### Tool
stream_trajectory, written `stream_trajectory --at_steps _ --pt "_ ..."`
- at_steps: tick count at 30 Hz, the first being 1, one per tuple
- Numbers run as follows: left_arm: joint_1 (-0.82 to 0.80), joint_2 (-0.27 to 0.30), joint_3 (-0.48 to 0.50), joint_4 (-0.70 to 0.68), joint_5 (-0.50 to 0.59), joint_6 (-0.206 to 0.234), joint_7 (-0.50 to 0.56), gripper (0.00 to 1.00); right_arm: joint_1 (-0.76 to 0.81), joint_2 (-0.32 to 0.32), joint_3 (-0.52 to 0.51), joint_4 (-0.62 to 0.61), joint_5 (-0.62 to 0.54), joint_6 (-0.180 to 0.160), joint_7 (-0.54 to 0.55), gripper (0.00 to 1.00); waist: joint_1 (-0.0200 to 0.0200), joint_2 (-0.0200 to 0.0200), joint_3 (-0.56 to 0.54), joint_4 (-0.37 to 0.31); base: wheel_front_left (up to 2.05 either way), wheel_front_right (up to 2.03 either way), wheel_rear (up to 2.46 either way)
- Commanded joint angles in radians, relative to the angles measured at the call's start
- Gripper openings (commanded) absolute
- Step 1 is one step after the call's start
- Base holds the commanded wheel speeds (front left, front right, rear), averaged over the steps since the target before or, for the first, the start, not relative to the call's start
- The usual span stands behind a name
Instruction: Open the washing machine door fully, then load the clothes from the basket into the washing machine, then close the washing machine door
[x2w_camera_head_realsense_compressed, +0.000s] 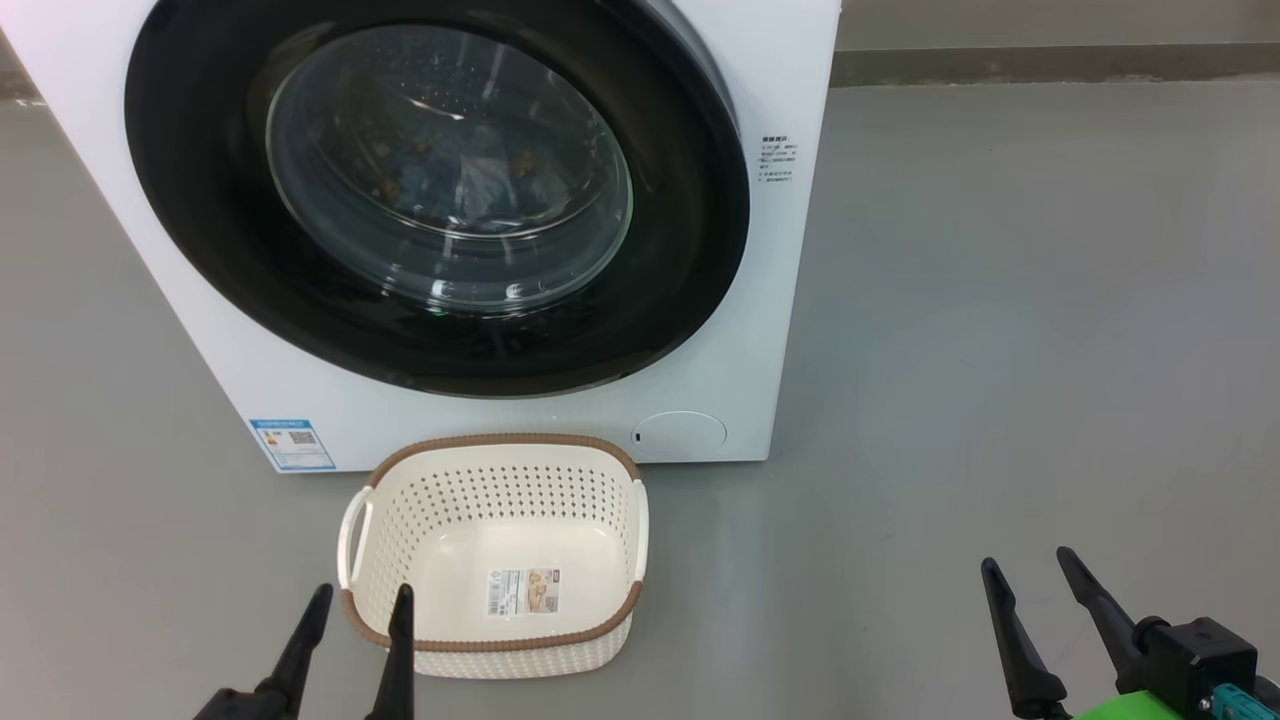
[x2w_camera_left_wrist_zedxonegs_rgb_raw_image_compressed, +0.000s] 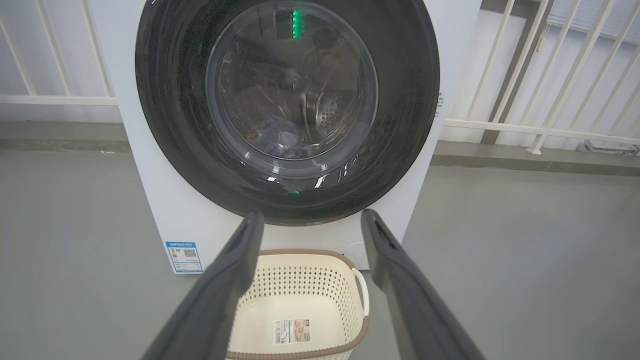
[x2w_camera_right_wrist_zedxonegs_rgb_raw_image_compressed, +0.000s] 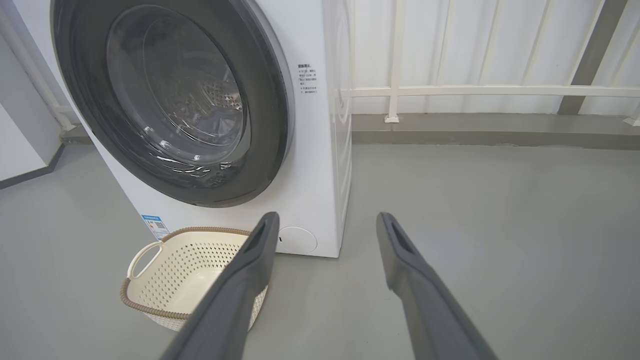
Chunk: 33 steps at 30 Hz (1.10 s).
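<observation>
The left claw (x2w_camera_head_realsense_compressed: 361, 592) and right claw (x2w_camera_head_realsense_compressed: 1027, 557) are both hanging released; the basket (x2w_camera_head_realsense_compressed: 500, 439) is sitting just ahead of the left one (door (x2w_camera_head_realsense_compressed: 200, 250) shut beyond, clothes (x2w_camera_head_realsense_compressed: 470, 170) inside).

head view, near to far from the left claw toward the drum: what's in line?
left claw → basket → washing machine lower front → washing machine door → clothes behind the door glass

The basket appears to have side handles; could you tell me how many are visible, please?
2: the left handle and the right handle, one on each short side of the basket; none seems hidden.
</observation>
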Motion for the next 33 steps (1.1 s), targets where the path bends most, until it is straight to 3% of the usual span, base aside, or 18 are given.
stream_trajectory --at_steps 1,15,16,23,27,33 --pt "-0.026 0.013 0.031 -0.031 -0.003 0.011 -0.002 1.00 -0.018 -0.009 0.022 -0.025 0.008 -0.006 -0.004 1.00 0.0000 0.0000 0.000 -0.001 0.00 0.00 0.00" --pt "-0.031 0.019 0.022 -0.030 -0.008 0.019 0.000 1.00 -0.018 -0.009 0.022 -0.018 0.010 -0.006 -0.008 1.00 0.0000 0.0000 0.003 0.005 0.00 0.00 0.00" --pt "0.000 0.002 -0.010 0.001 -0.001 0.014 0.000 0.00 0.000 0.000 0.001 0.009 0.006 0.000 0.000 0.00 0.0000 0.0000 0.003 0.004 0.00 0.00 0.00" --pt "0.013 -0.017 -0.015 0.059 -0.028 0.011 0.004 0.00 -0.002 0.008 0.003 0.080 0.035 0.000 0.003 0.00 0.0001 0.0000 0.004 0.003 0.00 0.00 0.00" --pt "0.007 -0.017 -0.006 0.064 -0.072 0.006 0.010 0.00 -0.009 0.006 0.004 0.087 0.082 0.000 0.007 0.00 0.0022 0.0000 0.002 0.000 0.00 0.00 0.00" --pt "-0.002 -0.017 0.005 0.072 -0.127 0.000 0.019 0.00 -0.020 0.004 0.004 0.098 0.142 0.000 0.012 0.00 0.0002 0.0000 0.005 -0.004 0.00 0.00 0.00"
